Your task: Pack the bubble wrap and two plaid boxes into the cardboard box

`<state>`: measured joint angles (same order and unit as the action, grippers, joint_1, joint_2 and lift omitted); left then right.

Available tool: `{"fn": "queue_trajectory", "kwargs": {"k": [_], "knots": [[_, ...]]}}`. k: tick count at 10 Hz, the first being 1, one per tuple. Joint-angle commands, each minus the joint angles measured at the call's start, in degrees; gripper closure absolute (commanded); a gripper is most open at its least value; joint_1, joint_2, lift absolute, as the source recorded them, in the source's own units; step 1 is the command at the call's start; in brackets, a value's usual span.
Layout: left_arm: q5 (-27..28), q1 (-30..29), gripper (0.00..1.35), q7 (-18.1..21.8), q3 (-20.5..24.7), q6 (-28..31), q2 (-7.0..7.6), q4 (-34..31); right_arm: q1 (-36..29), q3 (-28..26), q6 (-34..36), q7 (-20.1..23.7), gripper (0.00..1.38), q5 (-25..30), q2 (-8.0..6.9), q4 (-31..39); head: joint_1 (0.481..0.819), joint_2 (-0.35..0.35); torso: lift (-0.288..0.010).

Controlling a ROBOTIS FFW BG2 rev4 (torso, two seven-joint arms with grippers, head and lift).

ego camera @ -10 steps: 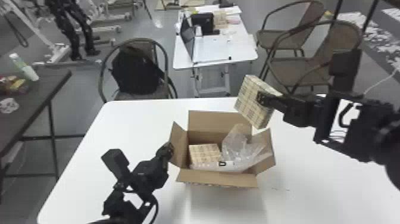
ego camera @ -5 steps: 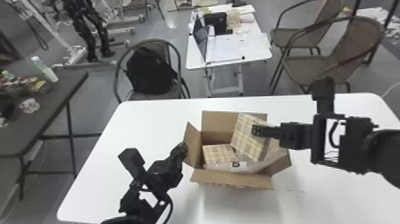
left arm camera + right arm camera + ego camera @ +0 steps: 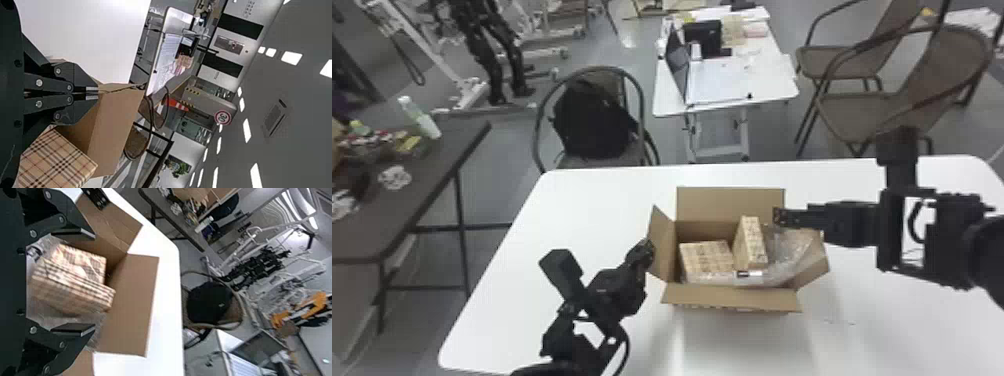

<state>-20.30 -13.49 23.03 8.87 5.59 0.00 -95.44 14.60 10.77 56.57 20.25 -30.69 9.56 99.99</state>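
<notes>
A white table point(image 3: 582, 210) gives the packing a broad, level base, with room on either side for an arm. From the near left comes the left end effector point(image 3: 648, 246), its fingers pinched together on the left flap point(image 3: 663, 250) of the cardboard box point(image 3: 704, 230), presumably to hold the mouth wide and stop the carton sliding. The near flap point(image 3: 732, 299) is folded outward, out of the way of loading.

Inside, bubble wrap point(image 3: 794, 245) runs along the near side and bunches up at the right, where it would cushion the contents. One plaid box point(image 3: 707, 255) lies flat at the left; the other plaid box point(image 3: 751, 242) is tilted up on a narrow side beside it, probably because the wrap takes up the remaining floor. What it rests on is hidden. The right end effector point(image 3: 94, 282) is over the carton's right side, fingers apart and gripping nothing, which suits letting a load drop in. All three items are in, so packing looks nearly done; the tilted one may need pressing down, or it could topple or block the flaps. Beyond stand a chair with a black bag point(image 3: 592, 120) and a desk with a laptop point(image 3: 677, 65).
</notes>
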Motion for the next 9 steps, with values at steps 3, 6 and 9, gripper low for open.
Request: {"fn": "queue_trajectory", "kwargs": {"k": [3,6,9], "knots": [[0.2,0.2,1.22,-0.1,-0.2,0.0,-0.15,0.0,-10.0,-8.6,-20.7,-0.2,0.13,19.8,-1.57,11.7,0.695,0.155,-0.039],[-0.1,0.0,1.22,-0.1,0.0,-0.2,-0.15,0.0,-24.4,-14.8,-51.3,-8.9,0.13,25.0,-5.43,4.3,0.695,0.041,-0.039],[0.2,0.3,1.22,-0.1,-0.2,-0.1,-0.15,0.1,-29.8,-18.9,-69.1,-12.5,0.13,25.9,-5.43,-4.7,0.695,-0.035,-0.039]]}}
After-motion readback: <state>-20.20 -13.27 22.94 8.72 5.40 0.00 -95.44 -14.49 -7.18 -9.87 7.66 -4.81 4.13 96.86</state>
